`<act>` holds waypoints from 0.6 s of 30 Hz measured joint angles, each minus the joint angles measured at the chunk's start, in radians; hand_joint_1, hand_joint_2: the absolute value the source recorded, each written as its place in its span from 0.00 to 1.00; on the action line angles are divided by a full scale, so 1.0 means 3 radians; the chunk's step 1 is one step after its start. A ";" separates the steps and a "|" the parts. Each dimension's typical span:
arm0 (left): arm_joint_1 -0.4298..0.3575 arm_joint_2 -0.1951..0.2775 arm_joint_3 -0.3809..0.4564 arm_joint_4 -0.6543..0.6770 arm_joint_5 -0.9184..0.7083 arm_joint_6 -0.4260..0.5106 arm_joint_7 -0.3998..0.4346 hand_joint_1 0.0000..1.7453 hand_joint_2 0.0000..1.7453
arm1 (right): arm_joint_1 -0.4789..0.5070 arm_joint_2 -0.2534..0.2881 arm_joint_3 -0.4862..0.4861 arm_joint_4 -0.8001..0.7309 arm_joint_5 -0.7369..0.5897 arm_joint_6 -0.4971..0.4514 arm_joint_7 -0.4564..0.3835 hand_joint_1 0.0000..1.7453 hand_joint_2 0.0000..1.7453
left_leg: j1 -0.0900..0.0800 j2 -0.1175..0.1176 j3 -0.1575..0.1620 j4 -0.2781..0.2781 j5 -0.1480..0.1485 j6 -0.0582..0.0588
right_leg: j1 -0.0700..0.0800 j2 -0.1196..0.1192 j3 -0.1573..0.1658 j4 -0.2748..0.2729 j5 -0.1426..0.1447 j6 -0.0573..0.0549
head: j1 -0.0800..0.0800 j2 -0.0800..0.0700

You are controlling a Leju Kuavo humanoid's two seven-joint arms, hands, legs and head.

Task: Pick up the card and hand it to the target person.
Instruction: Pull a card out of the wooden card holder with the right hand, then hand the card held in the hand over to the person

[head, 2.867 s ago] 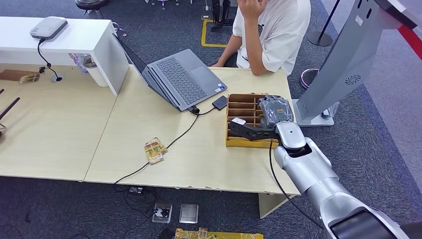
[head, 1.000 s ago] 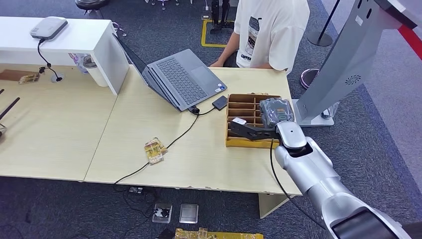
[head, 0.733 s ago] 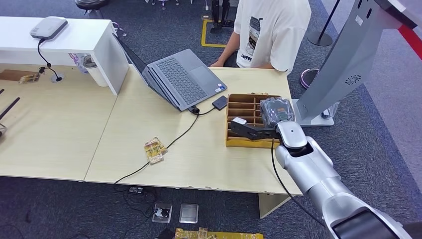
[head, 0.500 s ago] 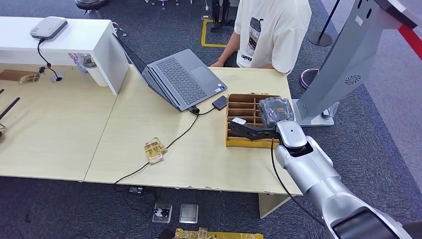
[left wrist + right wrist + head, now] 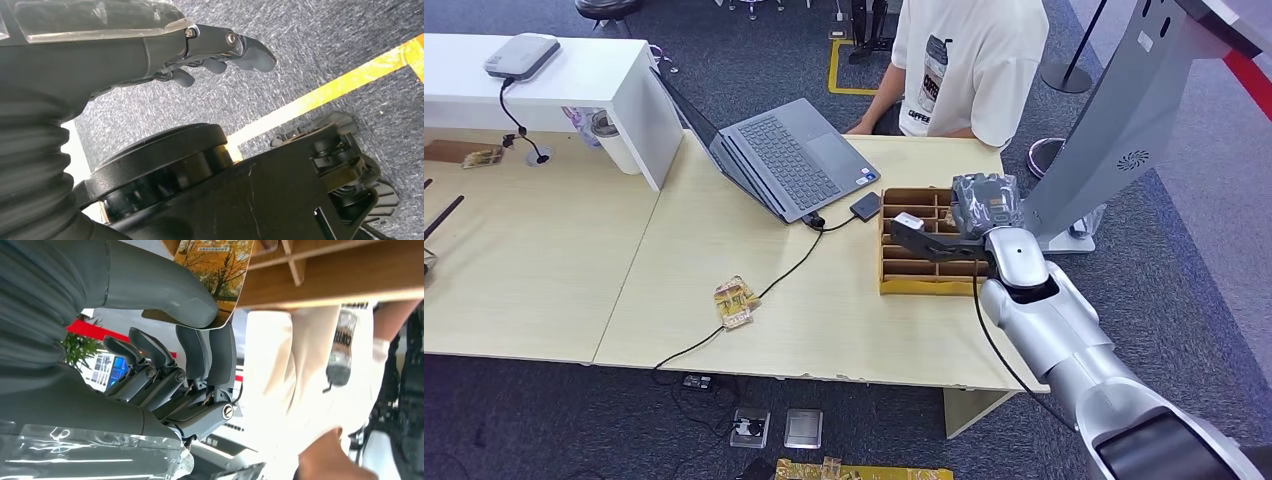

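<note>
Over the wooden divider box (image 5: 921, 256), right robot hand (image 5: 929, 241) pinches the card (image 5: 215, 271); laptop (image 5: 796, 158) and person (image 5: 969, 60) beyond

1. We count one card (image 5: 215, 270), printed with autumn trees.
2. One wooden divided box (image 5: 914, 270) sits on the desk (image 5: 574, 270).
3. One open laptop (image 5: 789, 160).
4. One person in a white T-shirt (image 5: 969, 60).
5. One grey device (image 5: 521, 54) on the white shelf (image 5: 594, 75).
6. Two robot hands: right (image 5: 944, 243), left (image 5: 200, 50).
</note>
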 joint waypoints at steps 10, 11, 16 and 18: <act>-0.0001 0.0000 0.0001 0.0000 -0.0004 0.0002 -0.0020 0.00 1.00 | -0.0011 -0.0041 -0.0026 -0.0103 0.0059 -0.0385 0.0059 1.00 1.00 | 0.0000 0.0000 0.0000 0.0000 0.0000 0.0000 | 0.0000 0.0000 0.0000 0.0000 0.0000 0.0000 | 0.0000 0.0000; -0.0001 0.0000 0.0001 0.0000 -0.0005 0.0002 -0.0018 0.00 1.00 | -0.0011 -0.0043 -0.0032 -0.0112 0.0062 -0.0408 0.0059 1.00 1.00 | 0.0000 0.0000 0.0000 0.0000 0.0000 0.0000 | 0.0000 0.0000 0.0000 0.0000 0.0000 0.0000 | 0.0000 0.0000; -0.0002 0.0000 0.0001 0.0000 -0.0008 0.0007 -0.0003 0.00 1.00 | -0.0011 -0.0045 -0.0066 -0.0157 0.0092 -0.0535 0.0053 1.00 1.00 | 0.0000 0.0000 0.0000 0.0000 0.0000 0.0000 | 0.0000 0.0000 0.0000 0.0000 0.0000 0.0000 | 0.0000 0.0000; -0.0003 -0.0002 0.0001 0.0000 -0.0008 0.0014 -0.0002 0.00 1.00 | -0.0011 -0.0043 -0.0073 -0.0172 0.0113 -0.0564 0.0046 0.98 1.00 | 0.0000 0.0000 0.0000 0.0000 0.0000 0.0000 | 0.0000 0.0000 0.0000 0.0000 0.0000 0.0000 | 0.0000 0.0000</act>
